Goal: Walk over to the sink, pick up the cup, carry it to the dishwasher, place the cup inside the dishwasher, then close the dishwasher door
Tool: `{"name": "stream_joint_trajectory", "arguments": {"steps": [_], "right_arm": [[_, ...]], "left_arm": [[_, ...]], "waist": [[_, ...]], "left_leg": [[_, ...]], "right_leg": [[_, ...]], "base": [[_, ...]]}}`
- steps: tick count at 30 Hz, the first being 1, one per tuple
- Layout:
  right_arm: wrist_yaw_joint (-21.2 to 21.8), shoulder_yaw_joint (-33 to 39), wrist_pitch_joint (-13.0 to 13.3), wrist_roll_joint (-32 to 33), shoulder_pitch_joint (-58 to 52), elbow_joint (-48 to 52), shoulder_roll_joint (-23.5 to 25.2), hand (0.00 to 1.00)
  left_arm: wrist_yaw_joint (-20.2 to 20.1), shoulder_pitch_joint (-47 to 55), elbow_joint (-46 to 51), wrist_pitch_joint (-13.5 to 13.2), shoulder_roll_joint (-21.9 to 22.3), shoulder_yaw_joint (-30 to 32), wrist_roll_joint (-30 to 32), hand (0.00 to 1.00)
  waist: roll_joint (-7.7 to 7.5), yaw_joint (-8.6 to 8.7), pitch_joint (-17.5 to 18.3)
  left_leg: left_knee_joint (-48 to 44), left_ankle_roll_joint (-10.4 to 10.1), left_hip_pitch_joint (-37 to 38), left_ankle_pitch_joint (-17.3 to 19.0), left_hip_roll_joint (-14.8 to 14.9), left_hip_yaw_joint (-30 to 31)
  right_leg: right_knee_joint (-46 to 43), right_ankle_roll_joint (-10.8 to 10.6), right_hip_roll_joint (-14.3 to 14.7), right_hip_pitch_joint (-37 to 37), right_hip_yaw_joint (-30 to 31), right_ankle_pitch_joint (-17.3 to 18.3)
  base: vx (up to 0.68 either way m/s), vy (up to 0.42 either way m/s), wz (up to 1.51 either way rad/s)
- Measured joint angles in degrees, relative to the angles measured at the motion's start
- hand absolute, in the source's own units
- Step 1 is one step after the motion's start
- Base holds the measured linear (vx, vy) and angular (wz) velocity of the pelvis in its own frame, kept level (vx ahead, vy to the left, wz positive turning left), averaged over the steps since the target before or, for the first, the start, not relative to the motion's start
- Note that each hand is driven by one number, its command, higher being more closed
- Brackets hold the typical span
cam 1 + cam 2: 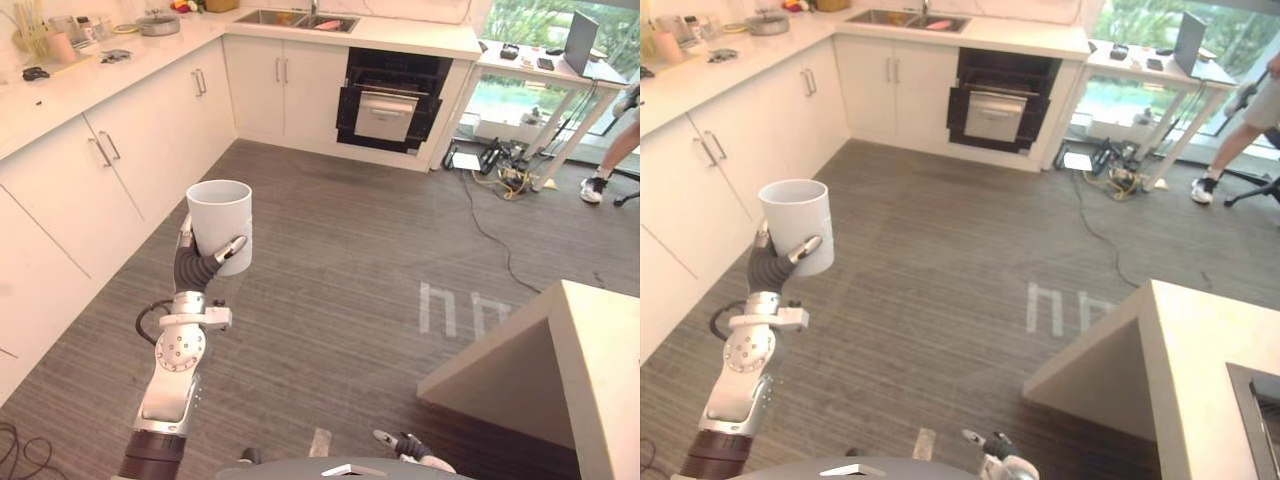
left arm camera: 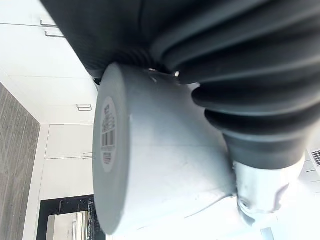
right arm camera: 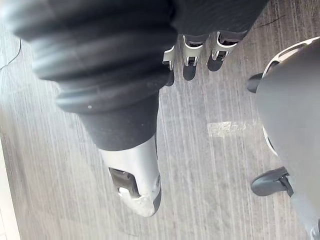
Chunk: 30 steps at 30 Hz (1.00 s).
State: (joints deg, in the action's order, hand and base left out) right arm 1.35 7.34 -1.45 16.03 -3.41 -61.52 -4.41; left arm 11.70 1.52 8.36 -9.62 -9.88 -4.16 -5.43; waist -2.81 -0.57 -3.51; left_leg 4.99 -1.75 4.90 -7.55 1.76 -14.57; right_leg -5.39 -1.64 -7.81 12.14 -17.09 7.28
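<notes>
White cup (image 2: 165,155) bears, seemingly, a barcode sticker (image 2: 107,131) underneath.

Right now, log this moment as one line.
stage: carry | left hand: shut on cup, upright | right hand: open, low, empty | dishwasher: open, far ahead

A laptop (image 1: 580,42) stands on a white table (image 1: 522,71) at two o'clock, a person's leg (image 1: 618,150) at three, a pale counter (image 1: 600,380) at five.
</notes>
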Motion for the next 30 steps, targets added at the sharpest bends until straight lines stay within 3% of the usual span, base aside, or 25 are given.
{"name": "stream_joint_trajectory", "arguments": {"steps": [4,9,12,13,14,21,25,27,30], "right_arm": [[1.42,0.03,-0.26,2.27,0.34,-0.22,0.65,0.0],[3.55,1.15,-2.56,5.87,0.13,-0.48,0.43,0.0],[3.77,2.44,-2.63,6.81,0.06,-0.48,0.52,0.0],[4.11,2.61,-2.54,7.17,-0.05,-0.48,0.4,0.0],[7.52,6.37,-2.82,7.12,-1.41,-2.37,-0.75,0.0],[8.12,6.41,-3.05,7.16,-1.82,-2.39,-0.92,0.0],[10.31,8.46,-4.81,7.29,-1.8,-2.47,-1.88,0.0],[10.66,10.17,-5.0,7.8,-1.82,-3.0,-1.98,0.0],[10.66,12.53,-4.77,8.23,-2.18,-5.28,-3.75,0.0]], "left_arm": [[0.0,0.5,-0.09,-0.2,-0.82,0.16,-0.02,1.0],[-0.07,0.6,-0.13,-0.59,-0.76,0.69,-0.04,1.0],[-0.42,0.53,-0.35,-1.57,-0.77,2.04,-0.15,1.0],[-0.62,0.53,-0.77,-1.74,-0.66,1.95,-0.17,1.0],[-0.83,2.42,-2.9,-1.81,-0.31,1.84,-0.17,1.0],[-0.85,2.36,-2.88,-1.81,-0.32,1.78,-0.34,1.0],[-1.12,2.6,-2.89,-2.09,-0.26,1.74,-2.94,1.0],[-1.7,2.53,-2.07,-2.28,0.35,1.8,-4.65,1.0],[-2.69,3.32,-1.87,-2.32,2.83,1.75,-8.94,1.0]], "waist": [[-0.03,-0.08,0.02],[0.11,0.23,-0.07],[0.19,0.39,-0.08],[0.34,0.44,-0.15],[1.87,0.39,1.23],[2.08,0.43,0.84],[2.66,-0.33,-2.12],[2.33,-0.81,-4.45],[3.6,-1.34,-5.74]], "left_leg": [[0.02,-0.51,0.27,-0.17,1.12,-1.23],[0.04,-1.4,1.1,-0.23,2.34,-2.91],[0.05,-2.1,1.24,0.44,3.0,-3.65],[0.05,-2.09,1.24,0.47,3.17,-3.85],[0.03,-2.77,1.88,1.49,3.68,-4.27],[-0.04,-2.73,1.27,-0.1,3.72,-4.03],[-1.22,-2.71,0.11,-0.23,4.65,-3.97],[-9.13,-2.1,-3.39,3.08,5.83,-3.67],[-18.75,-1.7,-7.14,8.35,7.5,-2.3]], "right_leg": [[0.09,0.5,0.87,-0.18,0.67,-0.01],[0.89,0.43,1.61,-0.05,2.01,0.01],[2.09,-0.54,2.05,-0.08,2.41,0.59],[2.34,-0.61,2.18,-0.11,2.5,0.57],[2.75,-1.45,3.07,0.11,4.22,0.21],[2.8,-1.45,3.2,-0.04,3.8,-0.53],[4.52,-1.04,3.8,-0.23,4.27,-2.44],[4.59,-0.96,3.84,-0.38,5.14,-2.84],[4.48,-1.5,4.13,-0.16,6.88,-1.72]], "base": [[-0.01,-0.06,-0.12],[-0.07,-0.035,-0.21],[-0.11,-0.041,-0.25],[-0.08,-0.024,-0.11],[-0.04,-0.014,-0.02],[0.0,-0.009,0.04],[-0.03,-0.008,-0.01],[-0.07,-0.012,-0.13],[-0.09,0.023,-0.18]]}}
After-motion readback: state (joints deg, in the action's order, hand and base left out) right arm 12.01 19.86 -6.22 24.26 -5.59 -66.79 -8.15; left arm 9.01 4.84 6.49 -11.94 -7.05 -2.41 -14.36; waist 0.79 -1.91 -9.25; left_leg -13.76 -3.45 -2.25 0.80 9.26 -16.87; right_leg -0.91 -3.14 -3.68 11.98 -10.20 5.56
